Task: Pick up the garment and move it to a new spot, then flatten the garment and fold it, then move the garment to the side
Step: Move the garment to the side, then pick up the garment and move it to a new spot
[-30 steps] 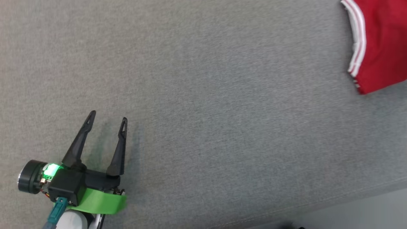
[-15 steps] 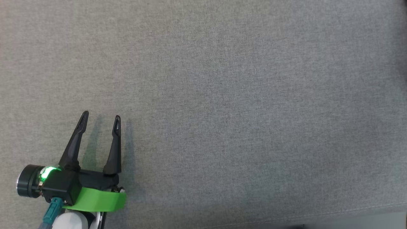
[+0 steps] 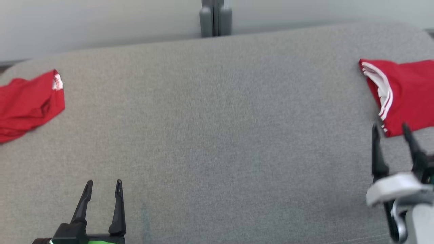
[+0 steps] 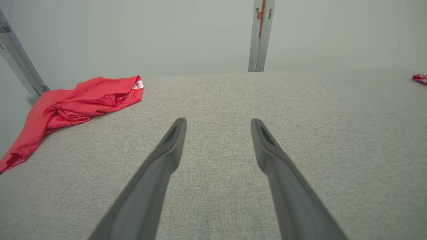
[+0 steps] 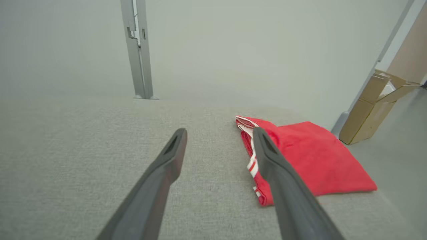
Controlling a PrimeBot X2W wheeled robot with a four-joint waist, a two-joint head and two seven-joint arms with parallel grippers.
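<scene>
The crumpled red garment (image 4: 76, 100) looks soft, light and limp — better to pinch one loose edge; left jaws and right jaws both wide open — empty

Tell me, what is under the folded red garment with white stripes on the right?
The folded red garment with white stripes lies flat on the grey fabric surface. Anything between them is covered and cannot be seen.

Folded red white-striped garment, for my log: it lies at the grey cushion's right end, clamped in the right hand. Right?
No: the folded red white-striped garment lies free at the grey fabric cushion's right end; the right wrist view shows the right hand open.
</scene>
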